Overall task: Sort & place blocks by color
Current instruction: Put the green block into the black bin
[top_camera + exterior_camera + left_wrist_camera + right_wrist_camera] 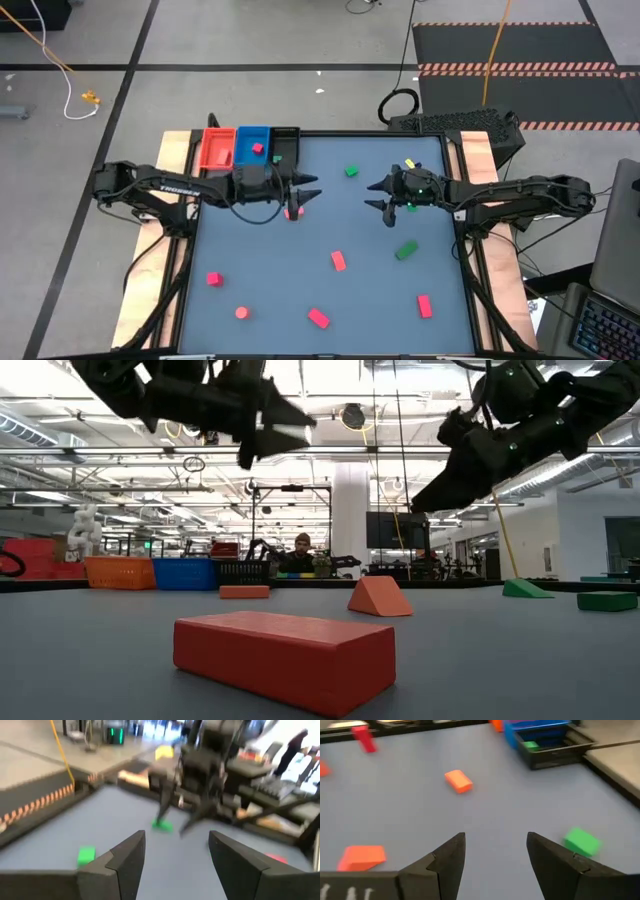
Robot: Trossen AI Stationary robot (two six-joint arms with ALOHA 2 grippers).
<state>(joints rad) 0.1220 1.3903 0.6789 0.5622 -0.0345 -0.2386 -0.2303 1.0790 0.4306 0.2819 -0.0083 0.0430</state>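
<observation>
Red and pink blocks lie scattered on the blue mat, among them one (338, 261) mid-table, one (319, 318) at the near edge and a salmon one (294, 212) just below my left gripper. Green blocks (351, 171) (405, 250) also lie flat on the mat. My left gripper (316, 189) hangs open above the mat, pointing toward the table's right, with nothing between its fingers (131, 855). My right gripper (370, 195) faces it, open and above the mat too, with nothing between its fingers; a green block (581, 841) lies just beside them.
Three small trays stand in a row at the far left corner: red (215, 148), blue (253, 143) with a pink block in it, black (284, 143) with a green block (531, 745) in it. A yellow-green piece (409, 163) lies by the right arm.
</observation>
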